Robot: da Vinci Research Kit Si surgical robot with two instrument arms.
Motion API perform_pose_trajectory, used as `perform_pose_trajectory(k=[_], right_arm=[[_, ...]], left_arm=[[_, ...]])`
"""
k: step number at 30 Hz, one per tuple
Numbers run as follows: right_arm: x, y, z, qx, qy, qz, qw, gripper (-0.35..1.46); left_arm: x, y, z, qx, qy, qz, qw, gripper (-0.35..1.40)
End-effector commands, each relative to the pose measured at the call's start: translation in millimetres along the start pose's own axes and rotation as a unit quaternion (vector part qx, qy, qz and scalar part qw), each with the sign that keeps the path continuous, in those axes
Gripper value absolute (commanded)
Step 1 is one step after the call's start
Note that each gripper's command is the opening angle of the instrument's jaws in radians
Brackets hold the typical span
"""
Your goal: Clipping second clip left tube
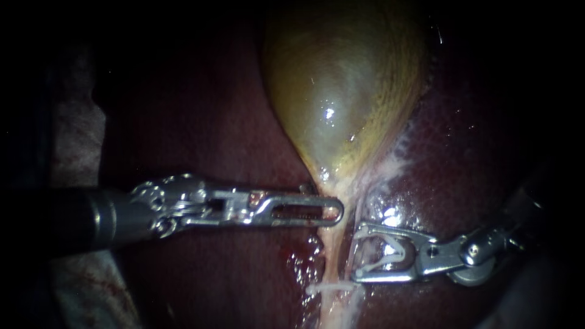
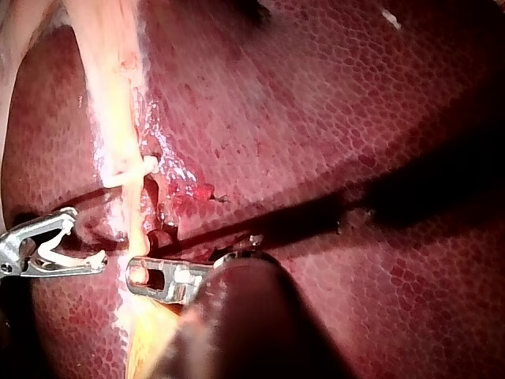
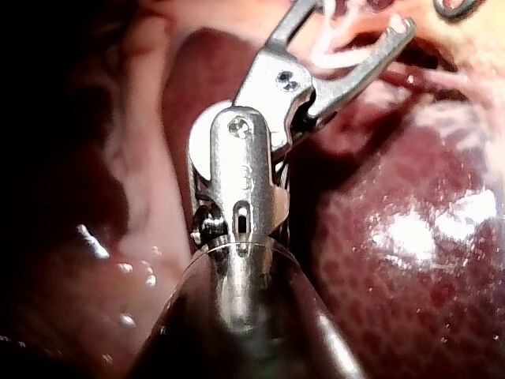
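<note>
Endoscope view: the left instrument (image 1: 336, 212) has its claw closed flat on the left tube (image 1: 334, 253) just under the gallbladder (image 1: 341, 91). A placed clip (image 1: 329, 285) crosses the tube lower down. The right instrument (image 1: 356, 256) holds its claw wide, with a white loaded clip (image 1: 384, 256) seated against both halves. Its tips are just beside the tube, not around it. Closing from here would, I judge, catch only the tube's edge or nothing at all. Pushing in too deep could dig into the liver (image 1: 463, 158)

Left wrist view: the right instrument (image 2: 88, 237) faces the bare stretch of left tube (image 2: 134, 213) between the placed clip (image 2: 130, 172) and the left instrument (image 2: 140, 275). That stretch is short. A high approach may knock the placed clip, and a low one may close on metal. If the left claw slips, the tube will likely go slack and slide out of the mouth. A raw red patch (image 2: 185, 197) lies just beside the tube and could be rubbed

Right wrist view: the right instrument (image 3: 355, 20) gapes, the loaded clip (image 3: 339, 55) lying inside it. One tip runs out of view, so this view cannot confirm that the tube is fully enclosed
</note>
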Motion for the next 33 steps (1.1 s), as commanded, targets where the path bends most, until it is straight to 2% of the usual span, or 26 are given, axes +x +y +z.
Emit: perform_pose_trajectory(k=[1, 10, 24, 33], right_arm=[[-0.3, 0.0, 0.2, 0.0, 0.002, 0.006, 1.0, 0.6], [-2.8, 0.4, 1.5, 0.007, 0.007, 0.02, 0.9998, 0.6], [-4.7, 1.0, 2.5, 0.01, 0.009, 0.026, 0.9996, 0.6], [-5.9, 0.8, 4.4, 0.016, -0.001, 0.035, 0.9992, 0.6]], left_arm=[[0.0, 0.0, 0.0, 0.0, 0.0, 0.0, 1.0, -0.35], [0.0, 0.1, 0.0, 0.0, 0.0, 0.0, 1.0, -0.35], [0.0, 0.2, 0.0, 0.0, 0.0, 0.0, 1.0, -0.35], [0.0, 0.3, -0.1, 0.0, 0.0, 0.0, 1.0, -0.35]])
